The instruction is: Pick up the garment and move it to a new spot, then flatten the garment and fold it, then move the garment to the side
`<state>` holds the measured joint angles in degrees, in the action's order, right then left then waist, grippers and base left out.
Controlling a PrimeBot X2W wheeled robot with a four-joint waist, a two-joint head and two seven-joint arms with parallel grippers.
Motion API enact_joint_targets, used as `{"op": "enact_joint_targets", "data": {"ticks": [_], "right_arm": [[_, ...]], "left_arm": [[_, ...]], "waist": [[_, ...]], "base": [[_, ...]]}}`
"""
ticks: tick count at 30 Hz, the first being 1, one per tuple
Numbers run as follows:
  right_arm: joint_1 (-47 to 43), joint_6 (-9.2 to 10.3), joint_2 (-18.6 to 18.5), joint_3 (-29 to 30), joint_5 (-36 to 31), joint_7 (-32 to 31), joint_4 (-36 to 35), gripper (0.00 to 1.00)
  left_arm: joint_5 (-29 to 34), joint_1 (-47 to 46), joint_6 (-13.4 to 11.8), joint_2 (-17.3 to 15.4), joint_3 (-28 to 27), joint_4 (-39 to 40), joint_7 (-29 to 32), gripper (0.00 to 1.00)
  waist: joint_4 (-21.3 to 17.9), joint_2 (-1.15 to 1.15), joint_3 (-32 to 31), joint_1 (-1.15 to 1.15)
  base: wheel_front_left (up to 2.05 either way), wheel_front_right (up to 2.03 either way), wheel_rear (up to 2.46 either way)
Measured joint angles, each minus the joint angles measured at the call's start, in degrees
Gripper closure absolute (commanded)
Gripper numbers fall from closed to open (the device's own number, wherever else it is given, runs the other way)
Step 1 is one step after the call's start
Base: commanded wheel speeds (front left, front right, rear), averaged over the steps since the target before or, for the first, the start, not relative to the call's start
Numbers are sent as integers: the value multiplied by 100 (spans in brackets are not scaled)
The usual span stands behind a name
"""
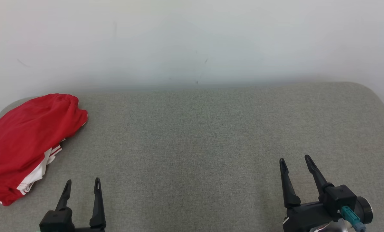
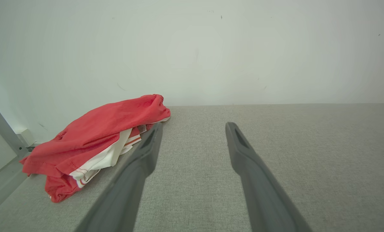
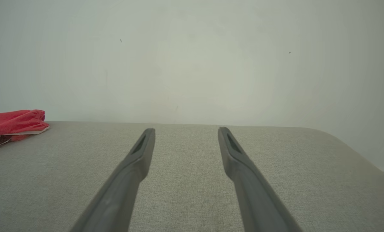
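Garment (image 1: 27, 141) crumpled at grey table's (image 1: 192, 145) left edge.

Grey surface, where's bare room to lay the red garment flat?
The middle and right of the grey surface are bare: from the garment across to the rounded right corner, and from the wall down to the left gripper and right gripper. Only the left end is crowded, where the garment lies crumpled.

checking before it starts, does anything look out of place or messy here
Only the red garment: it lies bunched in a heap at the left edge of the grey fabric-covered table, with white striped fabric showing underneath. Nothing else stands out; no spill or damage is visible.
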<state>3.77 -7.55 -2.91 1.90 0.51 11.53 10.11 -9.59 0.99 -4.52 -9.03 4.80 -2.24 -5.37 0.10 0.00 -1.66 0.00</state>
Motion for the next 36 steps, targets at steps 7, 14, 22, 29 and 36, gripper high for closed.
{"op": "enact_joint_targets", "data": {"ticks": [7,14,22,29,36], "right_arm": [[-1,0,-1,59,49,-132,-7,0],[-2,0,0,92,153,-204,12,0],[-7,0,0,102,218,-250,29,0],[-23,0,0,109,253,-250,40,0],[-63,0,-2,172,327,-236,65,0]], "left_arm": [[-27,10,-38,-31,-10,24,16,0],[-58,25,-103,-49,-37,45,40,0],[-101,35,-137,-67,-48,47,35,0],[-143,35,-154,-76,-33,29,33,0],[-166,32,-188,-104,-38,9,32,0]], "waist": [[6,0,0,0],[9,0,-8,0],[21,0,-18,0],[71,0,-20,0],[330,0,-11,0]], "base": [[0,0,0],[0,0,0],[0,0,0],[0,0,0],[0,0,0]]}}
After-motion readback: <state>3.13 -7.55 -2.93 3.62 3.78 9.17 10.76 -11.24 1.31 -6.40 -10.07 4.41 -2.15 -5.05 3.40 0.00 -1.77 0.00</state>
